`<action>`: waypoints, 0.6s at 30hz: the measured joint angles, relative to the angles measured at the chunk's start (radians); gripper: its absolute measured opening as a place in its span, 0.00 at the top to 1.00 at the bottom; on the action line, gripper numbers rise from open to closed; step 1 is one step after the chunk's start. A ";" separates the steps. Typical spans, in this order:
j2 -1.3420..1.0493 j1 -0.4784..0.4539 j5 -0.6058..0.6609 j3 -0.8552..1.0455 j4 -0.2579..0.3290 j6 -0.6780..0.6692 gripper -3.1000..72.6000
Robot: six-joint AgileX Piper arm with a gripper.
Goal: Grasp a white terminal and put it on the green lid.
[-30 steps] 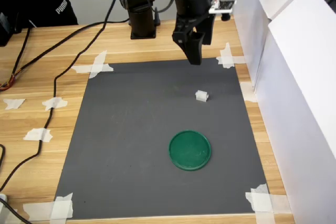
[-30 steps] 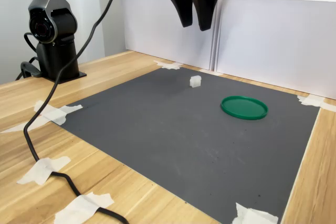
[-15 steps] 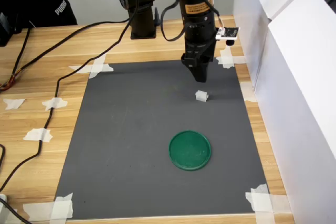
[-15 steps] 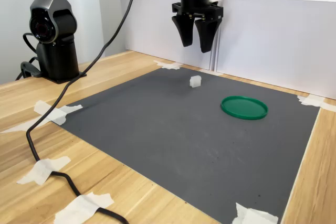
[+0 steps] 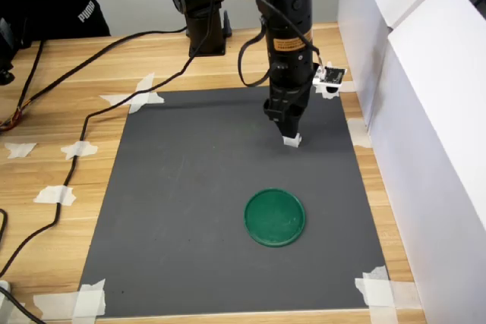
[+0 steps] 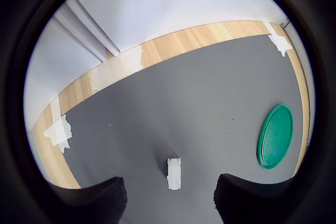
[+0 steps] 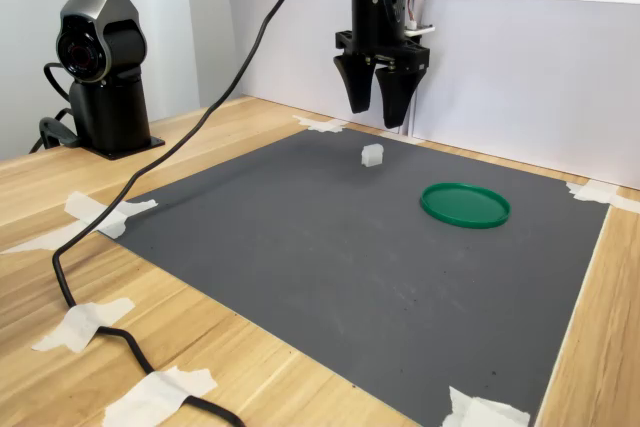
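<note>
The white terminal (image 7: 372,155) is a tiny blocky piece resting on the dark mat. In the first exterior view, the terminal (image 5: 293,140) is partly covered by the arm. My gripper (image 7: 375,113) hangs open a short way above it, pointing straight down, with nothing held. In the wrist view, the terminal (image 6: 174,173) lies between the two dark fingertips (image 6: 102,203). The green lid (image 5: 274,217) lies flat on the mat nearer the front in the first exterior view. It also shows as the round green lid (image 7: 464,204) in the second exterior view and the green lid (image 6: 274,136) in the wrist view.
The grey mat (image 5: 190,187) is taped to a wooden table at its corners. The arm's base (image 5: 205,5) stands behind the mat. White panels (image 5: 425,111) wall off the first exterior view's right. A black cable (image 5: 76,134) runs over the table at the first exterior view's left.
The gripper has come down from higher up to just above the terminal, staying open. The terminal and the lid have not moved.
</note>
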 joint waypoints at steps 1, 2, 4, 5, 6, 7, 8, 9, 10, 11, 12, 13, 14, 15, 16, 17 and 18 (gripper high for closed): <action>0.001 0.000 -0.003 0.000 0.000 0.000 0.03; 0.001 0.000 -0.008 0.000 0.001 0.000 0.03; 0.001 0.000 -0.021 0.000 0.002 0.000 0.03; 0.001 0.000 -0.021 0.000 0.007 0.000 0.03; 0.004 0.000 -0.021 0.000 0.011 0.000 0.03; 0.008 0.000 -0.021 0.000 0.014 0.000 0.03; 0.014 0.000 -0.021 0.000 0.015 0.000 0.03; 0.021 0.000 -0.021 0.004 0.015 0.000 0.03; 0.027 0.000 -0.025 0.009 0.015 0.001 0.03; 0.031 0.000 -0.032 0.019 0.015 0.001 0.03; 0.033 0.000 -0.041 0.028 0.015 0.001 0.03; 0.034 0.000 -0.052 0.039 0.012 0.001 0.03; 0.035 0.000 -0.063 0.050 0.012 0.001 0.03; 0.036 0.000 -0.075 0.061 0.011 0.001 0.03; 0.036 0.000 -0.083 0.072 0.009 0.001 0.03; 0.036 0.000 -0.093 0.081 0.008 0.001 0.03; 0.036 0.000 -0.102 0.088 0.005 0.001 0.03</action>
